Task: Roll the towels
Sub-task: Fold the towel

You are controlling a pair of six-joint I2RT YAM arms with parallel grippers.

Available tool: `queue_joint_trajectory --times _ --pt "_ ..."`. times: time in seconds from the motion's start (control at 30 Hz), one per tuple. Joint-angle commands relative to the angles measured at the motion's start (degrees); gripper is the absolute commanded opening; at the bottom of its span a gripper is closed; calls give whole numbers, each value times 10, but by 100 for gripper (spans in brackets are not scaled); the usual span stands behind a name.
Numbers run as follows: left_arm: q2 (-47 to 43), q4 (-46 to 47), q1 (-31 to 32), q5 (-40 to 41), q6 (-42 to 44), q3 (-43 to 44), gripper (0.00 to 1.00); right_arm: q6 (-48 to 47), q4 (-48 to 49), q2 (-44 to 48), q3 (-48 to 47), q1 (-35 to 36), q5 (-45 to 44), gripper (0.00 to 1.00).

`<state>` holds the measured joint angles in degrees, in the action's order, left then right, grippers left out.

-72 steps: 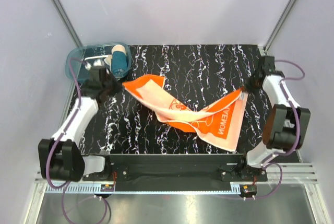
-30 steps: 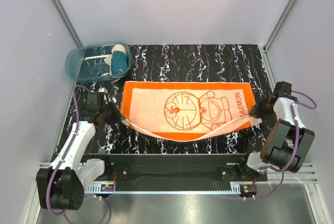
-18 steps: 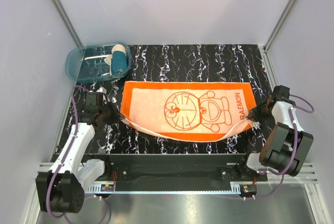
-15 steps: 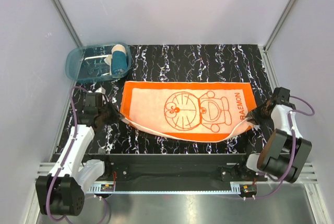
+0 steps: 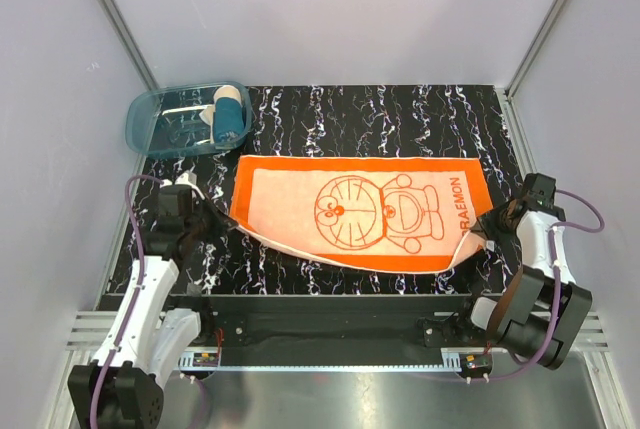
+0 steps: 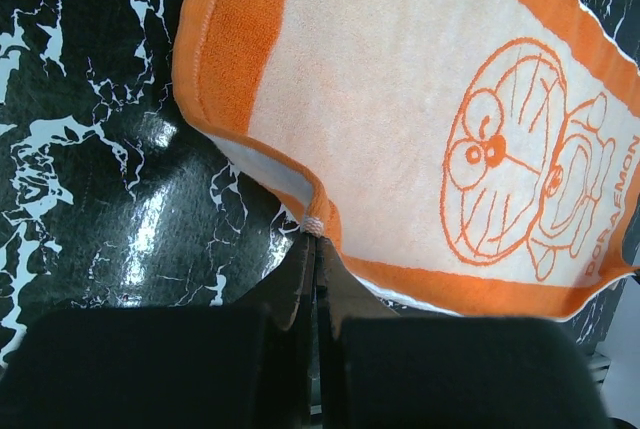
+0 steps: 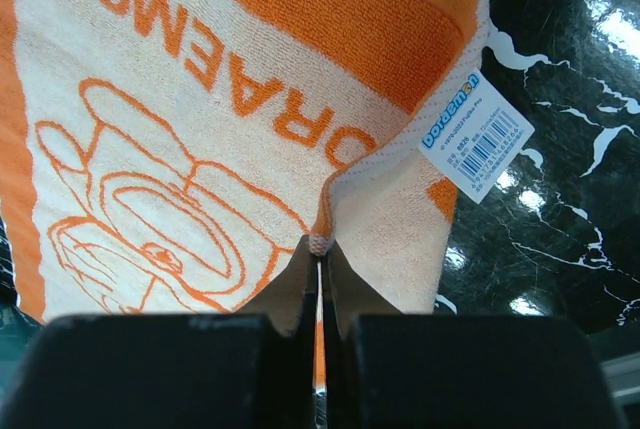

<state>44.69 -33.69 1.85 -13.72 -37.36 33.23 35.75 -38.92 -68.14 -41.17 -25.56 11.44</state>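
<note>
- From the top camera I see the orange and cream terry towel point(image 5: 360, 211) spread wide across the middle of the black marble-patterned table point(image 5: 400, 114). The cartoon cat drawing and the letters "DORAEMON" face up.
- The far long edge of this towel lies flat and straight on the table. The near long edge is held at its two corners and hangs between them in a shallow curve toward the arm bases.
- The left gripper point(image 6: 314, 234) is clenched on the near-left corner of the towel. In the left wrist view the two fingers are pressed together and a small fold of the orange border is pinched at their tips.
- Just beside this corner the pale underside of the towel shows where the edge rises from the table.
- The right gripper point(image 7: 319, 246) is clenched on the near-right corner in the same way, with the hem pinched between closed fingertips.
- A white paper label point(image 7: 476, 147) with a barcode hangs at that corner, just beside the right fingers, over the dark table.
- At the far-left corner of the table stands a translucent blue plastic tub point(image 5: 150, 109), well apart from both grippers.
- Inside the tub, at its right end, lies a rolled teal and beige towel point(image 5: 230, 119).
</note>
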Motion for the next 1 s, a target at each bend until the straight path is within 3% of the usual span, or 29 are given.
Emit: queue_joint_trajectory --times 0.0,0.2,0.53,0.63,0.97 --pt "-8 24 -3 -10 -2 2 0 7 -5 19 0 -1 -3 0" --pt "-21 6 -3 12 16 30 0 36 -51 97 -28 -1 -95 0" --pt "-58 -63 -5 20 19 54 0 116 -159 273 -40 -1 -153 0" --pt "-66 -46 -5 15 16 51 0 110 -144 270 -37 0 -153 0" --pt "32 41 -7 28 7 84 0 77 -10 130 -86 -1 -90 0"
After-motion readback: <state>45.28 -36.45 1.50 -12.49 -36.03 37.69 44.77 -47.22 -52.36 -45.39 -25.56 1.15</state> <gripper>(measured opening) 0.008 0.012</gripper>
